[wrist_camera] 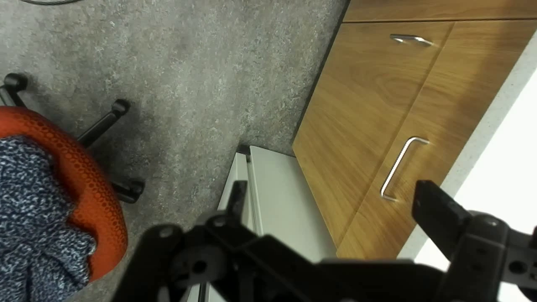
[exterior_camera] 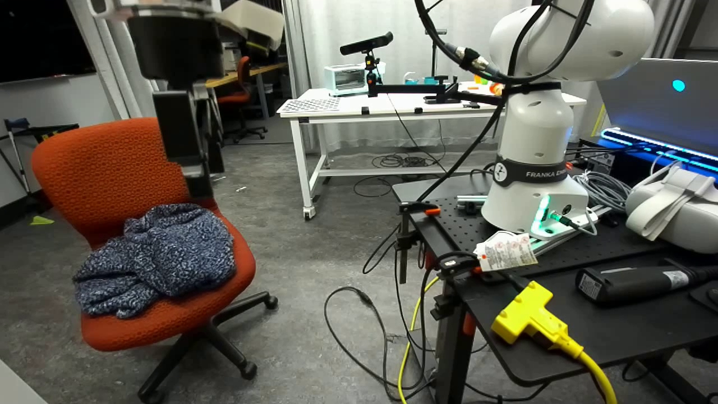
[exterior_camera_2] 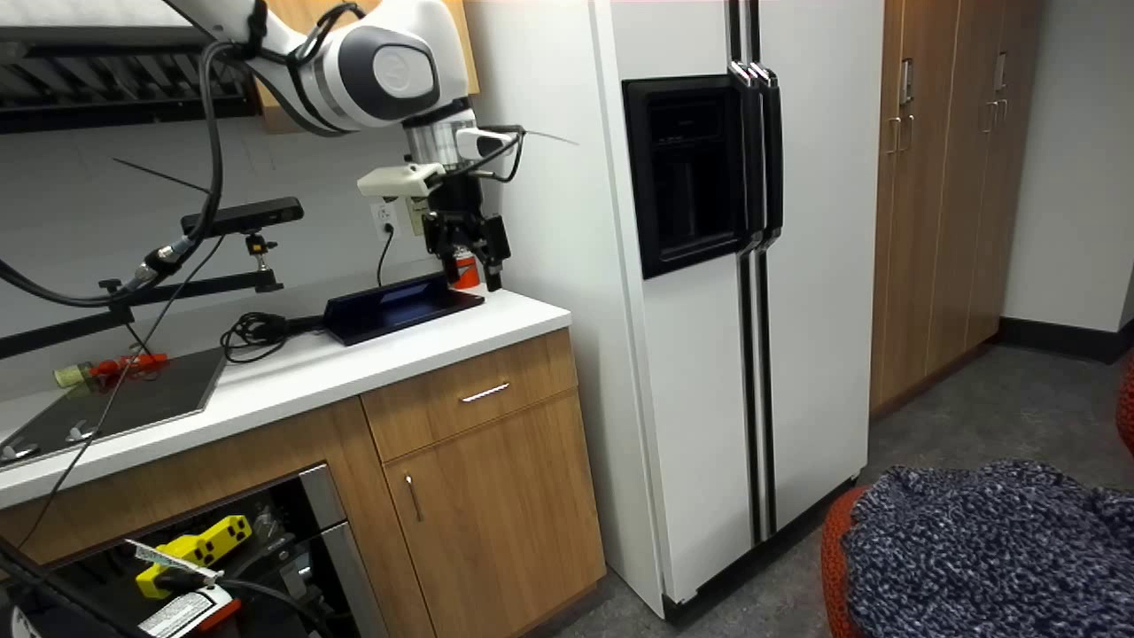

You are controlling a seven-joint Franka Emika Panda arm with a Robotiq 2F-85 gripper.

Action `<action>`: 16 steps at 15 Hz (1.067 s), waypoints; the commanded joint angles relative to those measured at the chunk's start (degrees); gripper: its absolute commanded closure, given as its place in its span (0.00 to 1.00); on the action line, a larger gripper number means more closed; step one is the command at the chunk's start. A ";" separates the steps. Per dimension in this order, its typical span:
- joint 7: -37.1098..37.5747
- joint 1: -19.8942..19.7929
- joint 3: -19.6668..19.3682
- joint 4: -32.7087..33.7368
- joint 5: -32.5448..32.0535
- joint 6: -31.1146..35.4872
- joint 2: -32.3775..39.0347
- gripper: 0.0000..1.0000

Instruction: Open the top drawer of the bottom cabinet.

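The top drawer (exterior_camera_2: 532, 368) is shut under the right end of the white counter in an exterior view. Only its wood front and silver bar handle (exterior_camera_2: 485, 392) show; its inside is hidden. The wrist view shows the drawer front (wrist_camera: 453, 126) and the handle (wrist_camera: 396, 167) slanting between the finger directions. My gripper (exterior_camera_2: 473, 278) is open and empty, pointing down, above the counter's right end and higher than the handle. It touches neither handle nor drawer. The wrist view shows the black fingers wide apart (wrist_camera: 329, 188). The gripper also shows in an exterior view (exterior_camera: 205, 179).
A white fridge (exterior_camera_2: 558, 266) stands right beside the cabinet. A cabinet door (exterior_camera_2: 505, 505) sits below the drawer. A dark tray (exterior_camera_2: 403, 310) and a red bottle (exterior_camera_2: 467, 269) stand on the counter (exterior_camera_2: 425, 353). An orange chair (exterior_camera: 101, 168) holds a dark speckled cloth (exterior_camera: 162, 258).
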 commanded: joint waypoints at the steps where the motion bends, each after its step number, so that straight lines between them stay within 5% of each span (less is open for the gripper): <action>1: -3.01 0.89 0.43 3.35 4.54 3.05 6.44 0.00; 16: -3.42 0.99 1.58 3.78 6.48 4.94 10.53 0.00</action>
